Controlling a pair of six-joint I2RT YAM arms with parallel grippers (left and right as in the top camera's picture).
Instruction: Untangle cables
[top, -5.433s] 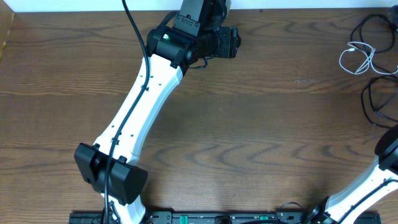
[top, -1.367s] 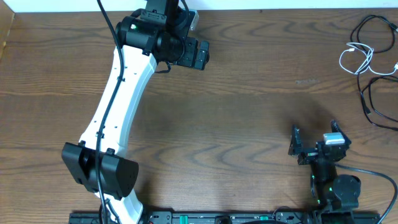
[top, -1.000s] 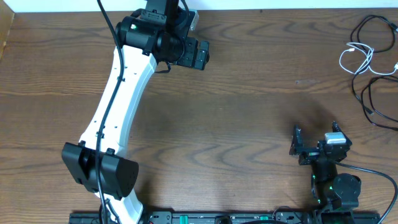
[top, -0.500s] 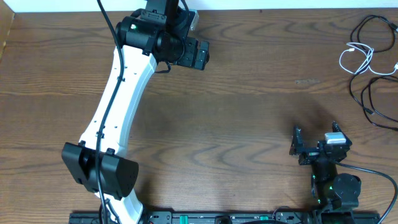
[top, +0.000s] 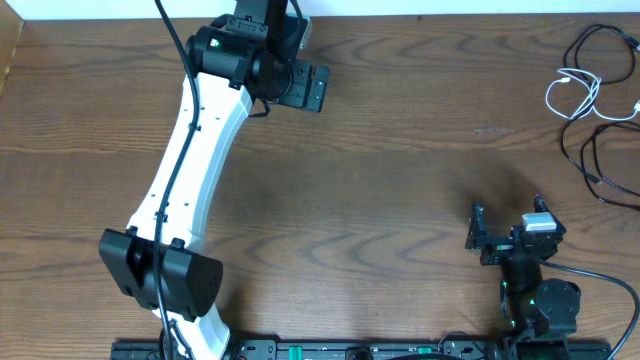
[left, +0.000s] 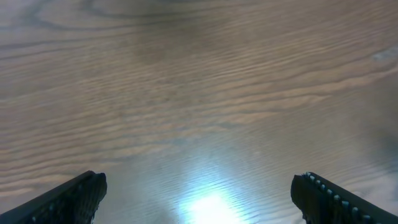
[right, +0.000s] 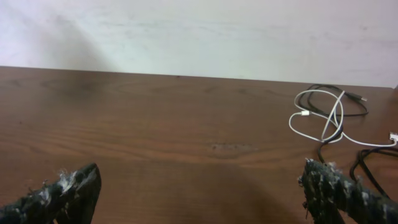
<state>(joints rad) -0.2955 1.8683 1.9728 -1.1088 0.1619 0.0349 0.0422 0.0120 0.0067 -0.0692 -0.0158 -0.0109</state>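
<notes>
Gaping wide, the left gripper (top: 312, 88) holds nothing. In the L wrist cam its two dark fingertips sit at the bottom corners w/ the gripper (left: 199, 199) over bare wood grain, and a bright glare spot lies between them. From overhead it hangs near the far edge of the table (top: 400, 150), left of centre, at the end of the white left arm (top: 190, 160), which reaches diagonally up from the near-left base.

The right gripper (top: 507, 228) is spread fully too — nothing between its jaws. It sits low at the near-right of the table, folded close to its base. Its wrist cam shows the gripper (right: 199, 193) w/ frayed-looking fingertips at the lower corners, looking across open wood toward a pale wall (right: 186, 31).

The cables lie at the far-right corner, well apart from both grippers. The white cable (top: 573, 95) is a small loose loop w/ strands crossing; in the R wrist cam the white cable (right: 336, 121) overlaps a black strand. The black cables (top: 588, 165) run around it — one arcs above the white loop, another loops below toward the right edge. In the R wrist view the black cables (right: 323, 87) cross under and over the white one; can't tell exactly how many black cords there are.
</notes>
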